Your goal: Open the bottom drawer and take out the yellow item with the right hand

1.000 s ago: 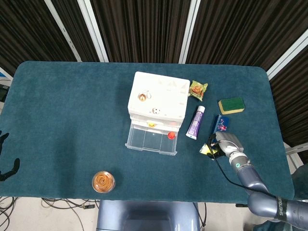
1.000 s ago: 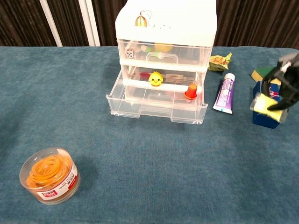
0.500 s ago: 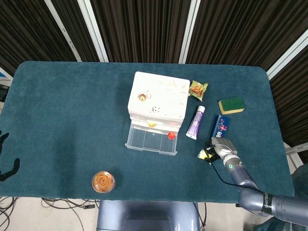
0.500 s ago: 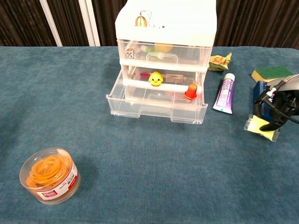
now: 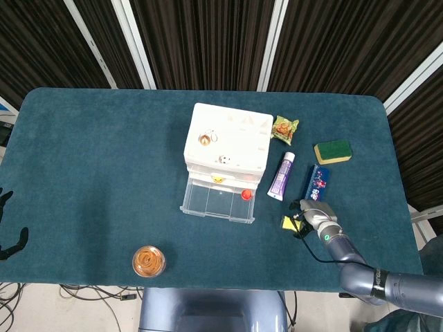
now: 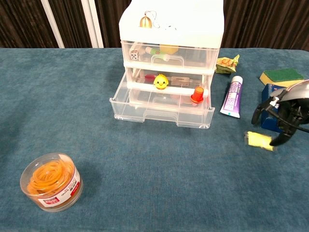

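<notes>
The yellow item (image 6: 259, 140) (image 5: 288, 223) lies flat on the blue cloth, right of the drawer unit (image 5: 228, 138) (image 6: 171, 29). My right hand (image 6: 285, 116) (image 5: 313, 214) hovers just right of the yellow item, fingers spread around it and holding nothing. The clear bottom drawer (image 6: 161, 108) (image 5: 218, 204) stands pulled out, with a small red cup (image 6: 197, 94) at its right back corner. Only dark fingertips of my left hand (image 5: 8, 235) show at the far left edge of the head view, apart and holding nothing.
A purple tube (image 6: 233, 96) (image 5: 282, 176) and a blue box (image 6: 268, 121) (image 5: 318, 181) lie close to my right hand. A green sponge (image 6: 281, 75), a snack packet (image 6: 227, 63) and a tub of rubber bands (image 6: 50, 181) also sit on the cloth. A yellow chick (image 6: 161, 81) sits in the middle drawer.
My right hand came down and leftward with the yellow item, set it on the cloth and let go; its fingers have spread.
</notes>
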Controlling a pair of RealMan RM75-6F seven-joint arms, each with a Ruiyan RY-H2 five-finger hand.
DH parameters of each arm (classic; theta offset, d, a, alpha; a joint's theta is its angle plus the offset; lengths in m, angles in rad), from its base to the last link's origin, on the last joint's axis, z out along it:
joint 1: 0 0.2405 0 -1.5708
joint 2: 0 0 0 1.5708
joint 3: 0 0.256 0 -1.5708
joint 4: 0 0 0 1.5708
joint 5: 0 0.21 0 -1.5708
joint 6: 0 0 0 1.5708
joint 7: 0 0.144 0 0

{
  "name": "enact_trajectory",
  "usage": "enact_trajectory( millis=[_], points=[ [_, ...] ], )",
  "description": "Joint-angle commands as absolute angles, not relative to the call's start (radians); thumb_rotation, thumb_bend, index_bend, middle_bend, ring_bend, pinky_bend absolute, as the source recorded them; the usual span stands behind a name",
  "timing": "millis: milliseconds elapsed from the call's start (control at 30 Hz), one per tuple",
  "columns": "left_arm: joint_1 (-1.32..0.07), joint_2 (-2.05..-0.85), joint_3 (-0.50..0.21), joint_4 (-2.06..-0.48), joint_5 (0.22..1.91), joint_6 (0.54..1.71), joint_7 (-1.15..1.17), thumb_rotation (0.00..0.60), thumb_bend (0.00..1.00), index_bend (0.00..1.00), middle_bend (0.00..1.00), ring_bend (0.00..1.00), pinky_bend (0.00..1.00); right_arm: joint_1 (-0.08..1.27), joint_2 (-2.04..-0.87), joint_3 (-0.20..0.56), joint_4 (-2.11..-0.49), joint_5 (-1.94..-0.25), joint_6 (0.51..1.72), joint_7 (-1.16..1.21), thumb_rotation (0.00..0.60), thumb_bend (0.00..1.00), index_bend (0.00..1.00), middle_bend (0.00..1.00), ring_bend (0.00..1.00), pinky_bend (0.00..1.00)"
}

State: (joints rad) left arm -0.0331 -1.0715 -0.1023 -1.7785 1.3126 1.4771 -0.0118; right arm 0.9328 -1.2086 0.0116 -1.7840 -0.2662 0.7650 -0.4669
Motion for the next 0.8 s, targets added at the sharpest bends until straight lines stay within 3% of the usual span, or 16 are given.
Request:
enact_trajectory(
  millis=[33, 233, 467, 667, 800],
  points=[
    [-0.033, -1.071, -0.102, -1.779, 1.313, 1.478, -0.011, 0.600, 0.40, 0.09, 0.00, 0.00, 0.00, 0.949, -1.184, 0.008, -1.803, -0.244, 0.759, -0.464, 0.600, 0.24, 0.24, 0.93, 1.00, 1.00],
    [-0.033, -1.072, -0.103, -1.778, 1.312, 1.478, -0.010, 0.600, 0.40, 0.09, 0.00, 0.00, 0.00, 0.895, -1.099, 0.046, -1.896, -0.335, 0.875, -0.385, 0.600, 0.23, 0.24, 0.79, 0.96, 0.98],
    [-0.032, -1.074, -0.102, -1.778, 1.316, 1.483, -0.005, 0.600, 0.40, 0.09, 0.00, 0.00, 0.00, 0.716, -1.009, 0.035, -2.025, -0.611, 1.184, -0.284, 0.600, 0.23, 0.24, 0.48, 0.68, 0.64],
    [-0.033, -1.078, -0.099, -1.778, 1.322, 1.484, 0.006, 0.600, 0.40, 0.09, 0.00, 0.00, 0.00, 0.500, -1.032, -0.078, -1.967, -0.927, 1.424, -0.219, 0.600, 0.11, 0.18, 0.19, 0.35, 0.37],
    [-0.033, -1.079, -0.097, -1.779, 1.326, 1.488, 0.016, 0.600, 0.40, 0.09, 0.00, 0.00, 0.00, 0.371, -1.115, -0.143, -1.863, -1.094, 1.608, -0.252, 0.600, 0.09, 0.12, 0.12, 0.27, 0.31]
  ],
)
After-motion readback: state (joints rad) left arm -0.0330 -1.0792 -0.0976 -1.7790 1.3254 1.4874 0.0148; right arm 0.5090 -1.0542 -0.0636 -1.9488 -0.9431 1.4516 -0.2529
